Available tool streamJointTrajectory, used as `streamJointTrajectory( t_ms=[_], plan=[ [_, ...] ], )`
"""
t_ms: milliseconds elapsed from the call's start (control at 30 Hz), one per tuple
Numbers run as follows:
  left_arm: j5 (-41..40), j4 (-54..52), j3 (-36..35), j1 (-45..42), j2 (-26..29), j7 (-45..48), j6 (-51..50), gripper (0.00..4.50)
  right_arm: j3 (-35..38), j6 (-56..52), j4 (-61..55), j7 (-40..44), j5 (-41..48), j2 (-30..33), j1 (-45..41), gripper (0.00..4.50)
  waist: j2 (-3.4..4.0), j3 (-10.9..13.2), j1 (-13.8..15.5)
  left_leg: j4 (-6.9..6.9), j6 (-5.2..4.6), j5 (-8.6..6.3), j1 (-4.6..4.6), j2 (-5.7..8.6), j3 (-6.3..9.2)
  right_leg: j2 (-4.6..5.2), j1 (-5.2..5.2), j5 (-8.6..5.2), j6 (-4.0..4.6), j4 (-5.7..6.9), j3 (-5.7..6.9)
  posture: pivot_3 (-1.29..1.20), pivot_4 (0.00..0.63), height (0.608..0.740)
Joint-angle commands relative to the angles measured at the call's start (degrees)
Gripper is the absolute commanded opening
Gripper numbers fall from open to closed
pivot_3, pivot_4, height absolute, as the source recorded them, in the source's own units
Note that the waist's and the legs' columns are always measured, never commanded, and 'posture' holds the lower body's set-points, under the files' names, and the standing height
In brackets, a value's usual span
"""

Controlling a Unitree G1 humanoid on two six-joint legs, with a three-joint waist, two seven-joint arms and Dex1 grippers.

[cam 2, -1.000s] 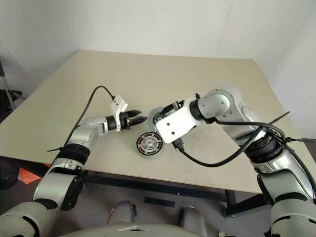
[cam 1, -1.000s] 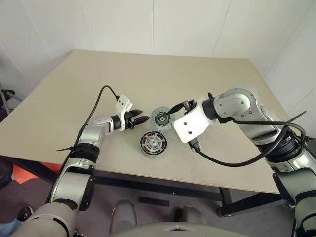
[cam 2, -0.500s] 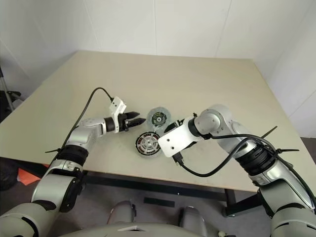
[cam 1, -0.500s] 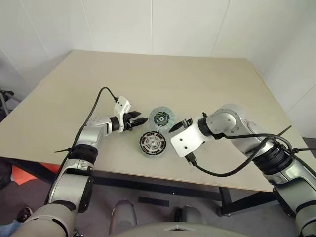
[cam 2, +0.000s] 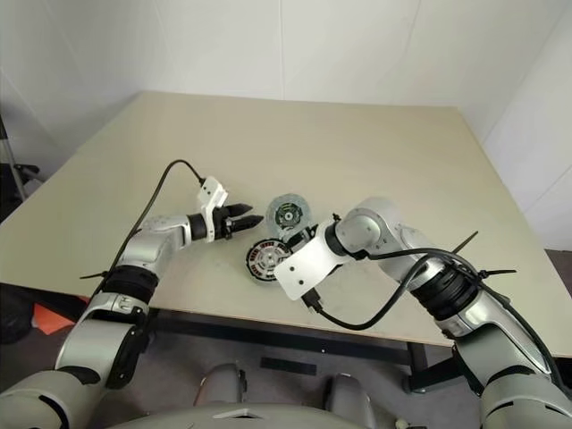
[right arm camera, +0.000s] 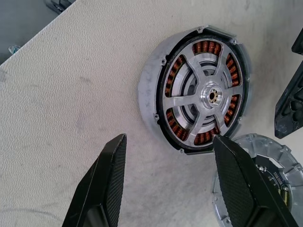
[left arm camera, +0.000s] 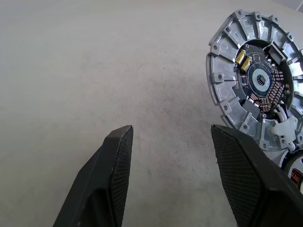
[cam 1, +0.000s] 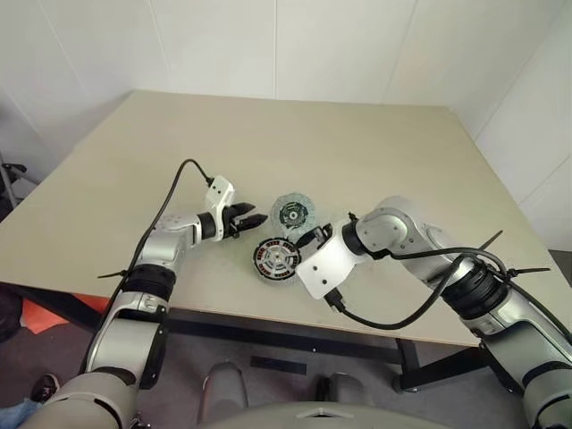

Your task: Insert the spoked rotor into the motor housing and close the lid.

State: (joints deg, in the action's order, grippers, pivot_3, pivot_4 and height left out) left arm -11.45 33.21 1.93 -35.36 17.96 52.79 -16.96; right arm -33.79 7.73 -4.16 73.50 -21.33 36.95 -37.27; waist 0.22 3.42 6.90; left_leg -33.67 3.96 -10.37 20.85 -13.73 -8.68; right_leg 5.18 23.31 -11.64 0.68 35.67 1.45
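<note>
The right gripper (cam 1: pixel 315 238) is largely hidden in the head views behind its own white wrist plate (cam 1: pixel 322 265), just right of centre. The right wrist view shows its two black fingers (right arm camera: pixel 104 189) spread apart, holding nothing, above the tan table (cam 1: pixel 357 152).

Between and beyond those fingers lies the motor housing (right arm camera: pixel 199 101), a silver-walled ring with the spoked rotor (right arm camera: pixel 208 94) sitting inside it, copper windings visible through the spokes. In the left eye view the housing sits just below centre (cam 1: pixel 275 258).

The lid (left arm camera: pixel 258 82) lies flat just above it in that frame, ribbed rim up, dark circuit centre exposed; in the left wrist view its right edge is cut off.

The left gripper (cam 1: pixel 250 217), left of centre, points right toward the lid, jaws parted and empty, forearm stretched low over the table with a black cable (cam 1: pixel 183 170) arching above.
</note>
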Motion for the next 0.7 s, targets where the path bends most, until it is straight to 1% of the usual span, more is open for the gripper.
streamJointTrajectory(
  t_ms=[33,300,500,600,700],
  plan=[
    [-0.85,-3.19,-0.74,0.24,0.75,-0.20,-0.46,2.77,-0.45,2.86,3.59,-1.25,-1.01,-0.94,-1.81,3.24,0.00,0.00,-0.03,0.00,0.00,0.00,0.00,0.00,0.00,0.00,0.00,0.00,0.00,0.00,0.00,0.00,0.000,0.740],
    [-1.11,-4.93,-1.13,1.29,1.18,-0.94,-1.47,2.77,-0.96,6.97,7.59,-1.93,-2.04,-1.87,-1.93,3.24,0.00,0.00,-0.16,0.00,0.00,0.00,0.01,0.00,0.00,0.00,0.00,0.00,0.00,-0.01,0.00,0.00,0.000,0.740],
    [-1.15,-4.75,-1.08,1.26,1.27,-1.23,-1.52,2.77,2.30,2.68,-3.44,2.73,1.73,1.00,-1.88,3.24,0.00,0.00,-0.13,0.01,-0.01,0.00,0.00,0.00,0.00,-0.01,-0.01,0.00,0.00,-0.02,0.00,0.00,0.000,0.740],
    [-1.15,-4.42,-1.06,1.01,1.18,-1.36,-1.47,2.77,2.73,1.93,-5.04,3.08,1.96,1.26,-2.10,3.24,0.00,0.00,-0.13,0.01,-0.01,0.00,-0.01,0.00,0.00,-0.01,-0.01,0.00,0.00,-0.01,0.00,0.00,0.000,0.740],
    [-1.18,-4.13,-1.15,0.72,1.12,-1.50,-1.29,2.77,2.74,3.33,-3.05,2.60,2.15,1.76,-1.61,3.24,0.00,0.00,-0.14,0.01,0.00,0.00,-0.03,0.00,0.00,0.00,-0.02,0.00,0.00,0.00,-0.01,0.00,0.000,0.740]
  ],
)
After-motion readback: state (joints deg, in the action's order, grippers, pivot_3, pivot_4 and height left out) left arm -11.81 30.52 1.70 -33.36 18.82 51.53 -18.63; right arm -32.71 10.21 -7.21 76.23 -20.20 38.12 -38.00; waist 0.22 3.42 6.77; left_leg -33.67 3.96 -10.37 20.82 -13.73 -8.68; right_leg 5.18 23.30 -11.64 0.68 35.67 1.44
